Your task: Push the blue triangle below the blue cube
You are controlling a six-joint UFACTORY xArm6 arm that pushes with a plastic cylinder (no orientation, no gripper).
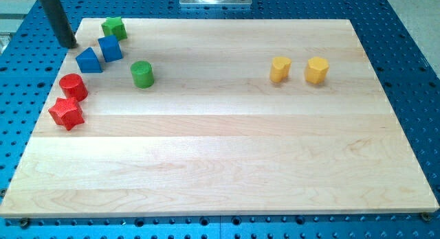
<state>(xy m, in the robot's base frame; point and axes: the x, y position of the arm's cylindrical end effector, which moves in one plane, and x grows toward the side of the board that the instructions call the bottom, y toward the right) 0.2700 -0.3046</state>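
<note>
Nearest the view's bottom: bare wooden board (220,170), pale planks, resting on a blue perforated table (412,33).

Left edge, going up: red star block (67,113), then red cylinder (73,86) just beside it, close enough that I cannot tell whether they touch.

Further up: blue triangle (89,60), apex toward the view's top, no clear long axis. It sits at the lower left of the blue cube (110,48), the two just beside each other or touching; the gap is hard to read. Green cylinder (141,74) stands apart to the right of the triangle. Green block (114,27), shape unclear, lies just above the cube.

Well apart on the right half: two yellow blocks, left one (280,69) and right one (317,70), shapes hard to make out.

My tip (71,45) at the board's upper left corner, up and left of the blue triangle, near but not touching. A bare rod, nothing to open or close; its upper part is cut off by the frame top
</note>
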